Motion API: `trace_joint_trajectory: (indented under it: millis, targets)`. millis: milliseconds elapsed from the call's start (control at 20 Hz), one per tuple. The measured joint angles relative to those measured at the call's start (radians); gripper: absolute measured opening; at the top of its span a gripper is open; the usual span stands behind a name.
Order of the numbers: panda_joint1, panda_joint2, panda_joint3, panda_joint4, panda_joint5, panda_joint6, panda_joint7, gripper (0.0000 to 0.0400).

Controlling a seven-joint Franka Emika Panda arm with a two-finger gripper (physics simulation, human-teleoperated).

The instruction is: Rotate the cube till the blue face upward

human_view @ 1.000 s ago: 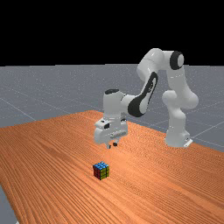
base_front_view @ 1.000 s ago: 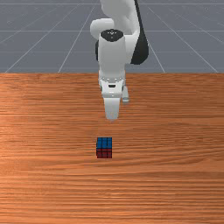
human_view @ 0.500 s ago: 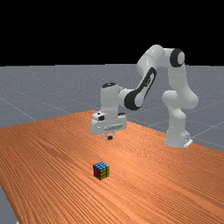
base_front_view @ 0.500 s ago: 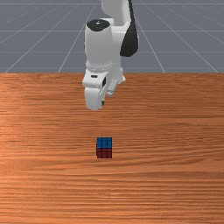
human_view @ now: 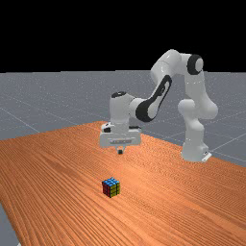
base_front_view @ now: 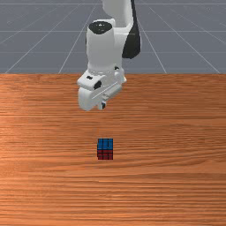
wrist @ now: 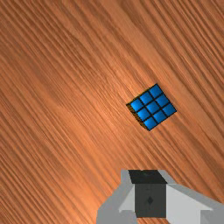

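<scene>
My gripper (human_view: 120,151) hangs above the table in the far view, its fingertips together with nothing between them. Below it and toward the far view's left, the cube (human_view: 111,187) rests flat on the wood, blue on top, with red and yellow sides showing. Seen from the front, the cube (base_front_view: 105,149) shows blue above red and stands nearer the camera than the hand. In the wrist view the blue top of the cube (wrist: 153,107) lies out ahead of the shut gripper (wrist: 148,177), turned at an angle to it and not touched.
The orange-brown tabletop (base_front_view: 176,132) surrounds the cube. Its edge nearest the arm's base crosses the front view behind the hand. The arm's base (human_view: 195,150) stands at the far view's right, away from the cube.
My hand has risen, moved back and toward the front view's left, and turned about its upright axis. The fingertips, apart a second ago, have come together. The cube has stayed put.
</scene>
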Motion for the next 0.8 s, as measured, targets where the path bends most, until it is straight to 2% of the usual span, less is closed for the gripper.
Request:
trace_joint_trajectory:
  millis: [800]
  targets:
    - [0.075,0.053,-0.080,0.067,0.058,-0.054,0.590,0.0000]
